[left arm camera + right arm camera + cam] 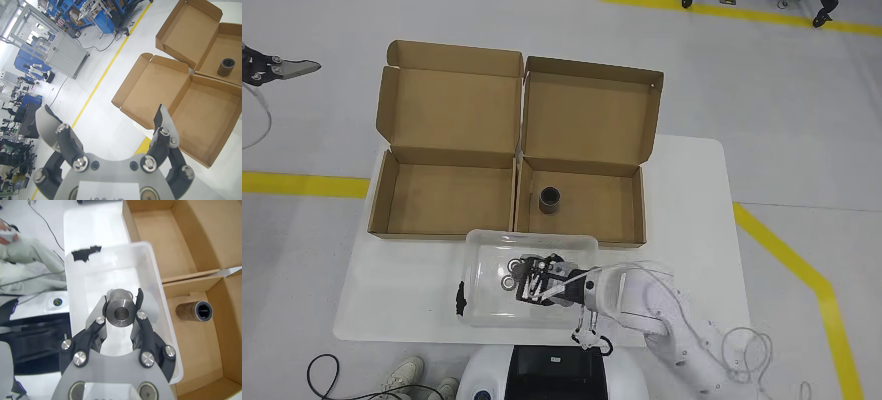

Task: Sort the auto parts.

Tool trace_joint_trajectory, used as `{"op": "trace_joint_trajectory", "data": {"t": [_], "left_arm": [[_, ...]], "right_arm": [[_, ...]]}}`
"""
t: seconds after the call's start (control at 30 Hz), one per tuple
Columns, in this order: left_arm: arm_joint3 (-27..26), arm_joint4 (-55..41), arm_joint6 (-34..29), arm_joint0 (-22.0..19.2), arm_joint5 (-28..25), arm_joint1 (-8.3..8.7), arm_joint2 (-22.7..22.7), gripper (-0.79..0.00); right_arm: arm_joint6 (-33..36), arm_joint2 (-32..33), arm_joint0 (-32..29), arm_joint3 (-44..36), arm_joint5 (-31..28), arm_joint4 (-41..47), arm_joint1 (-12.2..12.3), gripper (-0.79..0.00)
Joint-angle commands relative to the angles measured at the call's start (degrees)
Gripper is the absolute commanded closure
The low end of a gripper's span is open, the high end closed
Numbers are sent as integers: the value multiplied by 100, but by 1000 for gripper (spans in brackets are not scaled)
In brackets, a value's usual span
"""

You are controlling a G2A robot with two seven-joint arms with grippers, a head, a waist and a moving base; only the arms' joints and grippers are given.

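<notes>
A: What has the right gripper (122,298) got?

B: Its fingers are clamped on a silver metal sleeve (119,311), one pad on each side. It is inside the clear plastic tub (487,262) nearest the robot. I cannot tell whether the sleeve is off the tub floor.

A: Where might that fail?

B: The sleeve is smooth, round and probably heavy. I'd judge that on a quick lift it could twist or slide between the pads and drop back into the tub.

A: And the tub itself?

B: It looks light. If a finger or the sleeve catches its wall on the way out, the tub could be dragged or tipped toward the boxes just beyond.

A: Which box, then?

B: The right box (602,210) holds a dark tube (194,312) standing on end. The silver sleeve looks like a different kind of part, so the left box (442,200) seems the place. Dropping it on the right would spoil the sort, and a low carry could clip the cardboard walls between the two.

A: The other arm?

B: The left gripper (103,113) hangs with its fingers spread wide, holding nothing. It is out over the floor, well apart from the table (692,200), so a clash looks unlikely.
</notes>
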Motion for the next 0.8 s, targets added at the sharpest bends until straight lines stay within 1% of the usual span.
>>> {"op": "trace_joint_trajectory", "data": {"t": [0.0,0.17,0.37,0.53,0.67,0.77], "left_arm": [[0,0,0,0,0,0,0,-785],[0,0,0,0,0,0,0,-785],[0,0,0,0,0,0,0,-785],[0,0,0,0,0,0,0,-785],[0,0,0,0,0,0,0,-785],[0,0,0,0,0,0,0,-785]], "right_arm": [[-269,180,-18,-169,-57,121,30,0],[-482,410,138,-833,-238,264,73,0],[-469,594,706,-1347,-335,809,68,0],[-561,707,1341,-1196,-342,1526,35,0],[-820,792,1738,-946,-225,2039,1,0],[-1230,815,1973,-808,-352,2453,-27,0]]}}
